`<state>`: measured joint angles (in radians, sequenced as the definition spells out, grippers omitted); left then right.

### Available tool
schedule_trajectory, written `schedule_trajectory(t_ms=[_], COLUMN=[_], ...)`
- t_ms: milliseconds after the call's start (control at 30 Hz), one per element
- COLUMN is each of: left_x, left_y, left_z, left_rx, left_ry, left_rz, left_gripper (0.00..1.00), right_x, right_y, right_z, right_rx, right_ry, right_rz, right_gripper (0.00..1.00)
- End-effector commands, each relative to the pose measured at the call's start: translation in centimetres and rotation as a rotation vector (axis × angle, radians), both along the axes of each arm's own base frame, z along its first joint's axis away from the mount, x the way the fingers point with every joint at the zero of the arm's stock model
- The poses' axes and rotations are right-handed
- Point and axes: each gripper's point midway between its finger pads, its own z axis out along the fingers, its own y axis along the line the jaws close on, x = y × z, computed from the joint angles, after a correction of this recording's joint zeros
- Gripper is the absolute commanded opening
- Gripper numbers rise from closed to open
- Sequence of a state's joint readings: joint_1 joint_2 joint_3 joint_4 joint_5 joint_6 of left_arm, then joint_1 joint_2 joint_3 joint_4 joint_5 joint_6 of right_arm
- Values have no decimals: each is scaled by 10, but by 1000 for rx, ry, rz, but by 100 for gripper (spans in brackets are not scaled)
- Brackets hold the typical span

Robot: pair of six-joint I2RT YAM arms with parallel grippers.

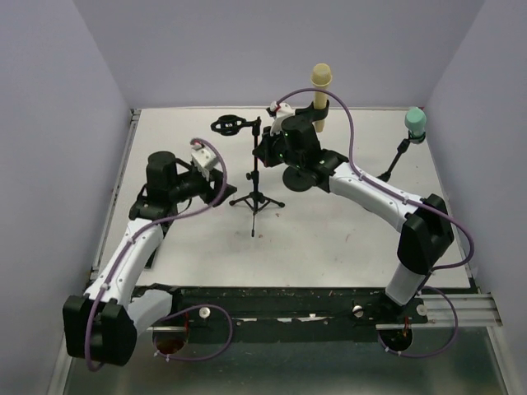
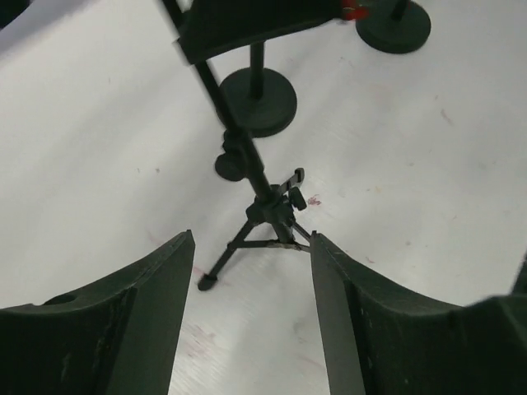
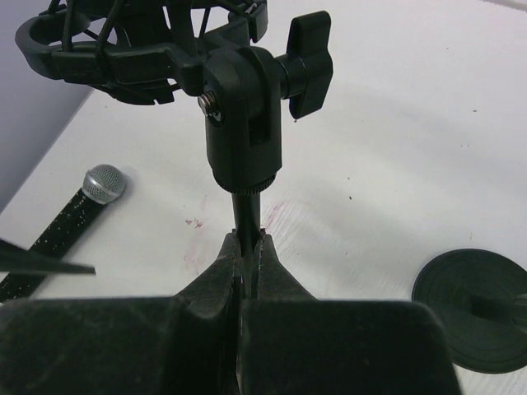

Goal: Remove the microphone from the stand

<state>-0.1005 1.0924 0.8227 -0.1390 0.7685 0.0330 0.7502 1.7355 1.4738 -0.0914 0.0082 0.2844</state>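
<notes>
The black tripod stand is in the middle of the table, its shock mount at the top. In the right wrist view the mount shows no microphone in it. The microphone, black with a silver mesh head, lies flat on the table to the left of the stand. My right gripper is shut on the stand's thin pole just under the swivel joint. My left gripper is open and empty above the table, with the tripod legs ahead of its fingers. In the top view the microphone is hidden.
A yellow foam-headed microphone stands on a stand at the back. A teal one sits on a slanted stand at the back right. A round black base lies just right of the tripod. Purple-grey walls close in three sides.
</notes>
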Motion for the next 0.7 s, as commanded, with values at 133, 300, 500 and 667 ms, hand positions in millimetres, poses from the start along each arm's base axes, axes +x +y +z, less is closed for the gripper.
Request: schedule_trajectory(t_ms=[133,300,500,667], left_x=[11,30,37,40], left_y=[-39,-52,-66,-71], left_z=[2,-5,-12,-22], left_rx=[465,482,482,509], left_ry=[-723,-700,-663,-641], left_rz=[-252,-279,-304,-334], left_gripper=[63,57,51,47], right_x=[-4,-6,-6,-4], right_y=[9,6,5,4], right_z=[6,7,7,9], right_rx=[38,39,39,45], right_ry=[21,18,13,6], right_rz=[37,33,28,20], right_gripper=[0,1,1,1])
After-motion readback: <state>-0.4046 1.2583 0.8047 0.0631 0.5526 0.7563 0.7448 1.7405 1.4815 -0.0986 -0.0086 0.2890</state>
